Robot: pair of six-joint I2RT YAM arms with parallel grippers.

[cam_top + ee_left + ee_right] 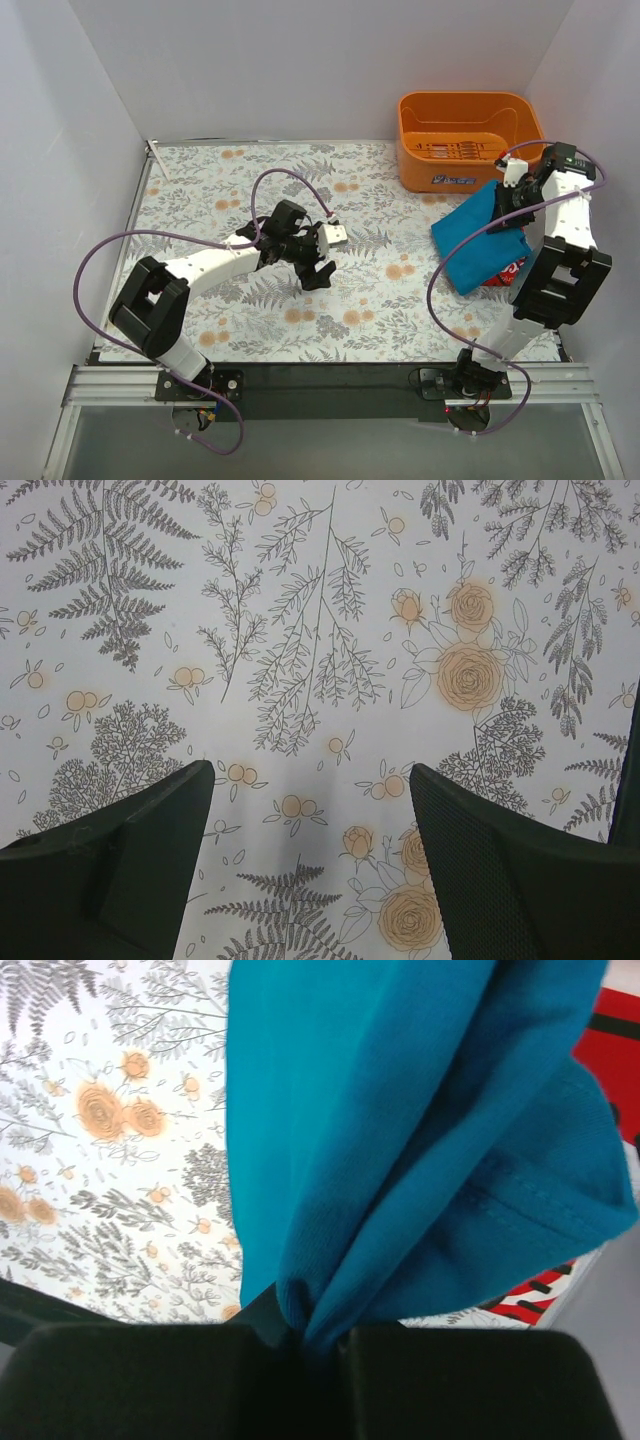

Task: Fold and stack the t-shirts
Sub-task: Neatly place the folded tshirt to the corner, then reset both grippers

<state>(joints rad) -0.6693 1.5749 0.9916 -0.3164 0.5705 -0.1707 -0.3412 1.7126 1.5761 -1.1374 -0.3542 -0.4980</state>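
Observation:
The teal-blue t-shirt hangs folded from my right gripper, which is shut on its bunched edge at the table's right side. The teal cloth fills most of the right wrist view. Under its lower end lies the red t-shirt with white lettering, mostly covered, showing as a red patch at the right. My left gripper hovers open over the middle of the table, its dark fingers wide apart above bare floral cloth.
An orange plastic basket stands at the back right, just behind the right gripper. The floral tablecloth covers the table. White walls close in on the left, back and right. A black rail runs along the near edge.

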